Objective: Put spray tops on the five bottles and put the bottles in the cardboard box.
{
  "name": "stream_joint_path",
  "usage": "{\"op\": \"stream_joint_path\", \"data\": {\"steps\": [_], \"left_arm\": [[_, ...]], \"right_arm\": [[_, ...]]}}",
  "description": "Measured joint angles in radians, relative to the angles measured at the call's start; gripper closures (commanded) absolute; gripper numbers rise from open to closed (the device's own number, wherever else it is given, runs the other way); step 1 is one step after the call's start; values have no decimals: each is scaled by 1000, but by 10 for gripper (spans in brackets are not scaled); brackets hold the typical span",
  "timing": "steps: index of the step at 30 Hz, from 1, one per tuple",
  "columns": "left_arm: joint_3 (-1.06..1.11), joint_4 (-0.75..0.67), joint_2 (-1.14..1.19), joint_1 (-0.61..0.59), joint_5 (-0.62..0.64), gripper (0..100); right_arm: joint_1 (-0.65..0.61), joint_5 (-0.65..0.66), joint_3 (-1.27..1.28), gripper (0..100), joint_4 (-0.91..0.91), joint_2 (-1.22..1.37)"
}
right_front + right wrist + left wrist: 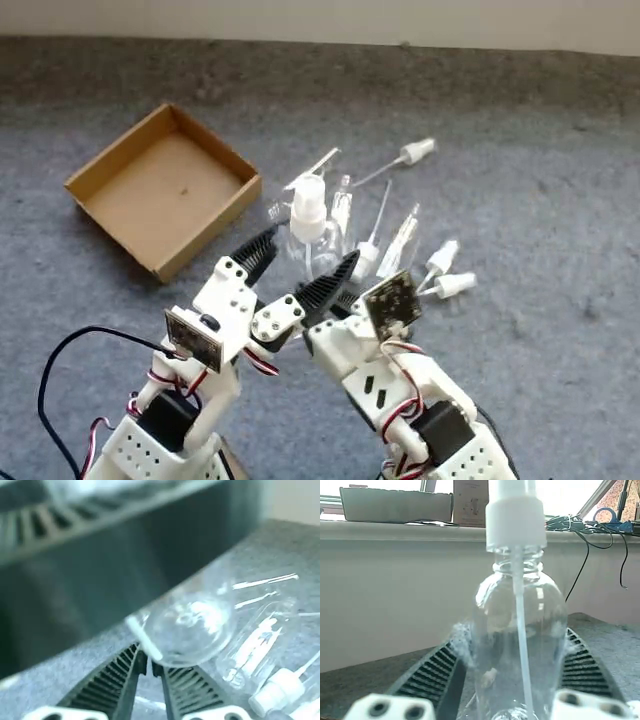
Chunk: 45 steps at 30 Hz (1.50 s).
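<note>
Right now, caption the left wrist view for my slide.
Left gripper holds an upright clear bottle, white spray top sitting on its neck.

Left jaws clamped — right jaws pinched.

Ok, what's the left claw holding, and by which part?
A clear bottle, spray top on, gripped around its round body by the left claw.

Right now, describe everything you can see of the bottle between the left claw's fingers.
The bottle is small, rounded and clear, and looks empty. It stands upright. A white spray top sits on its threaded neck, with a thin dip tube running down inside. The left claw holds it, one black ribbed finger against each side. In the high view it is between the cardboard box and the loose bottles lying on the grey carpet. Its base is hidden.
</note>
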Motion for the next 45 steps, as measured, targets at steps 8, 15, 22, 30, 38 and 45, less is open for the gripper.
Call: {"op": "stream_joint_path", "data": {"steps": [8,15,22,30,38,45], "left_arm": [[2,-2,-2,0,3,808],[2,-2,-2,0,2,808],[2,-2,-2,0,2,808],[2,-2,-2,-20,2,808],[2,-2,-2,-307,2,808],[-63,83,0,-440,2,806]], "right_arm": [[135,6,28,993,-84,0],[170,8,28,993,-94,0],[175,8,66,993,-94,0],[176,8,69,993,-94,0],[176,8,69,993,-94,0],[176,8,69,993,-94,0]]}}
